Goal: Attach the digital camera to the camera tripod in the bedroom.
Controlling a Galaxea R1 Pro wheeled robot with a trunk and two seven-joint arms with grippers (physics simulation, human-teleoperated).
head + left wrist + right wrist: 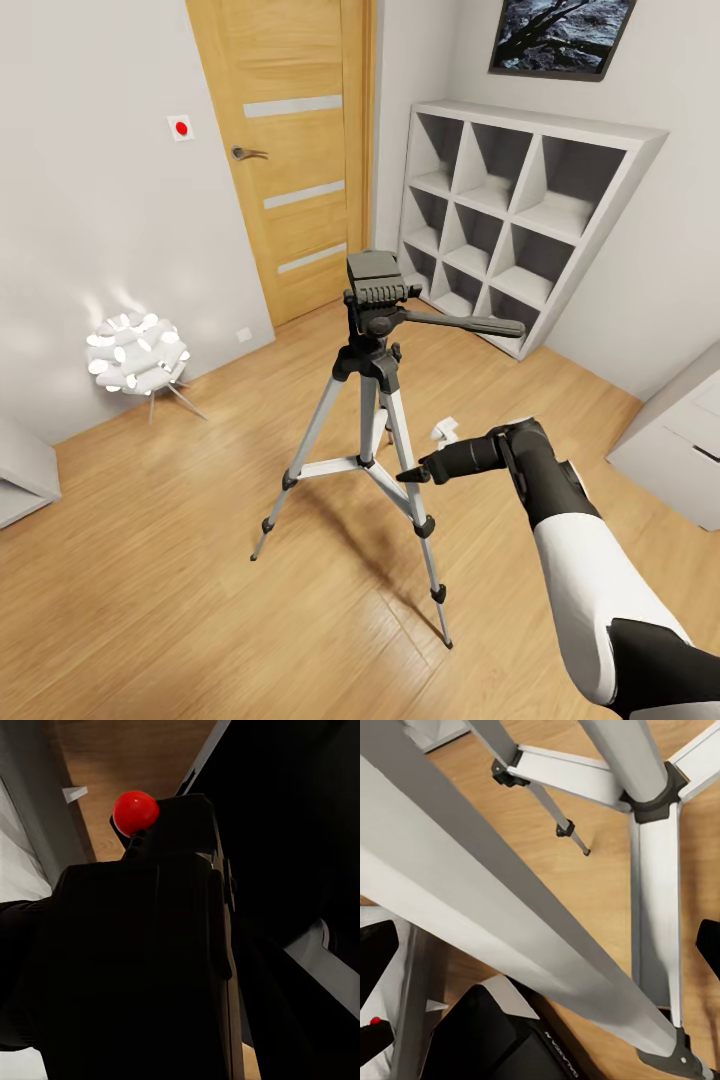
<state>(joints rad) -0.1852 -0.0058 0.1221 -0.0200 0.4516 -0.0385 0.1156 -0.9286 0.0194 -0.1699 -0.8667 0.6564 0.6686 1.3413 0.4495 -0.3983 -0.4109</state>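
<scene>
The camera tripod [372, 360] stands upright on the wood floor in mid-room, its silver legs spread and its black pan head [378, 282] bare, the handle pointing right. My right gripper [412, 472] is open at the tripod's near leg [510, 915], which passes between its black fingertips [375, 952]. The digital camera [142, 960] looms black and very close in the left wrist view, its red dot [135, 811] on top. It sits in my left gripper, whose fingers I cannot make out against the black body.
A wooden door [295, 140] is behind the tripod. A white cube shelf [520, 220] stands at the back right, and a glowing white lamp [135, 355] at the left wall. Grey furniture [680, 440] is at the right edge. Open floor lies in front.
</scene>
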